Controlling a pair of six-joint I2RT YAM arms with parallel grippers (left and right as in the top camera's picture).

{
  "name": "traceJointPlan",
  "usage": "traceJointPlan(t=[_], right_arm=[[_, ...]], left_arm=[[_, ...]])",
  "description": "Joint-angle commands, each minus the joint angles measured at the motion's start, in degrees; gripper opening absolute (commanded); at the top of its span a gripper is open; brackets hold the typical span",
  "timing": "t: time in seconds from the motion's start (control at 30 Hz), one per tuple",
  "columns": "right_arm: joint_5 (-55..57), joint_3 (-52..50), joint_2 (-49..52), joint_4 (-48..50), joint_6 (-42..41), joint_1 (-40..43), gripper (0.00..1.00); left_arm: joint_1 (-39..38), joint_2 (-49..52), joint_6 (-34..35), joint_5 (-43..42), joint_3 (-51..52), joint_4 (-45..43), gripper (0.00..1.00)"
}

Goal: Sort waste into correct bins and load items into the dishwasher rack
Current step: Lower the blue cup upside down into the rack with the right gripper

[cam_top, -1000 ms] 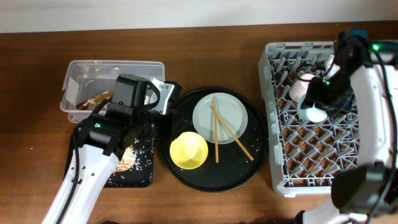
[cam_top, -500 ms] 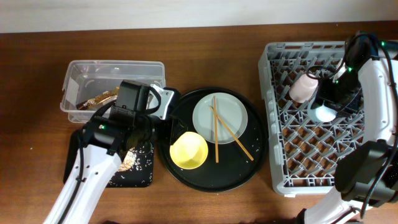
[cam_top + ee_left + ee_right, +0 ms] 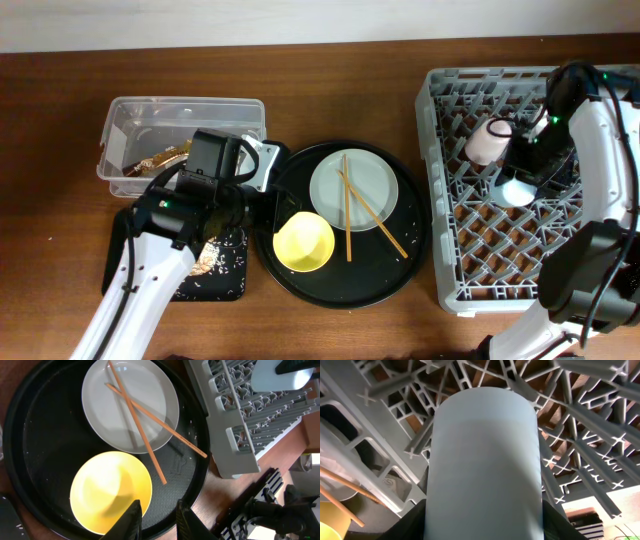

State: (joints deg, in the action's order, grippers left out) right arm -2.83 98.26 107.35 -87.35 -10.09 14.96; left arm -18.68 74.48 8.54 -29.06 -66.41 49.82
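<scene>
Lower small pale-blue plastic cup (image 3: 482,460), clamped in right gripper (image 3: 516,180) over large grey lattice dishwasher rack (image 3: 500,255), squarely between pegs; release once seated. Leave left gripper (image 3: 158,516), parted and empty, above round yellow bowl (image 3: 110,490).

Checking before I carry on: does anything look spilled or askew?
The chopsticks lie crossed on the plate, their tips overhanging onto the round tray. Pale crumbs are scattered loose over the small black tray.
</scene>
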Motion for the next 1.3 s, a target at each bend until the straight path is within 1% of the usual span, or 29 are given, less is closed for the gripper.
traceJointPlan(t=[0.0,0.33,0.37,0.4,0.43,0.47,0.5,0.57,0.6,0.8,0.93,0.97,1.0,1.07,1.1,1.13,1.17,1.27], right_arm=[[-0.2,-0.7,0.2,0.4,0.9,0.1,0.45],[-2.5,-2.3,0.2,1.3,0.8,0.0,0.46],[-2.5,-2.4,0.2,1.3,0.8,0.0,0.48],[-2.5,-2.4,0.2,1.2,0.9,0.0,0.54],[-2.5,-2.5,0.2,1.2,0.9,0.0,0.66],[-2.5,-2.5,0.2,1.2,0.9,0.0,0.72],[-2.5,-2.5,0.2,1.2,0.9,0.0,0.85],[-2.5,-2.5,0.2,1.2,0.8,0.0,0.94],[-2.5,-2.5,0.2,1.2,0.8,0.0,0.98],[-2.5,-2.5,0.2,1.2,0.9,0.0,0.99],[-4.4,-2.5,0.2,0.6,3.7,0.0,0.99],[-4.8,-2.5,0.2,0.4,4.1,0.0,0.94],[-5.1,-2.5,0.2,0.1,4.1,0.0,0.70],[-5.2,-2.5,0.2,0.0,4.1,0.0,0.34],[-5.2,-2.5,0.2,-0.1,4.1,0.0,0.23],[-5.2,-2.5,0.2,-0.1,4.1,0.0,0.08],[-5.2,-2.5,0.2,-0.1,4.1,0.0,0.04],[-5.2,-2.5,0.2,-0.1,4.1,0.0,0.04]], left_arm=[[0.0,-0.2,-1.4,0.4,0.4,-0.3,0.23],[0.0,-0.2,-1.4,0.4,0.4,-0.9,0.23],[0.0,-0.2,-1.4,0.4,0.4,-0.9,0.23],[0.0,-0.2,-1.4,0.4,0.4,-0.9,0.23],[0.0,-0.2,-1.4,0.5,0.4,-0.9,0.23],[0.0,-0.2,-1.4,0.4,0.4,-0.9,0.23],[0.0,-0.2,-1.4,0.5,0.4,-0.9,0.23],[0.0,-0.2,-1.4,0.5,0.4,-0.9,0.23],[0.0,-0.2,-1.4,0.5,0.4,-0.9,0.23],[0.0,-0.2,-1.4,1.7,0.4,-0.9,0.23],[0.0,-0.2,-1.4,2.6,0.4,-0.9,0.22],[0.0,-0.2,-1.4,2.6,0.4,-0.9,0.23],[0.0,-0.2,-1.4,2.6,0.4,-0.9,0.23],[0.0,-0.2,-1.4,2.6,0.4,-0.9,0.23],[0.0,-0.2,-1.4,2.6,0.4,-0.9,0.23],[0.0,-0.2,-1.4,2.6,0.4,-0.8,0.23],[0.0,-0.2,-1.4,2.6,0.4,-0.8,0.23],[0.0,-0.2,-1.4,2.6,0.4,-0.7,0.23]])
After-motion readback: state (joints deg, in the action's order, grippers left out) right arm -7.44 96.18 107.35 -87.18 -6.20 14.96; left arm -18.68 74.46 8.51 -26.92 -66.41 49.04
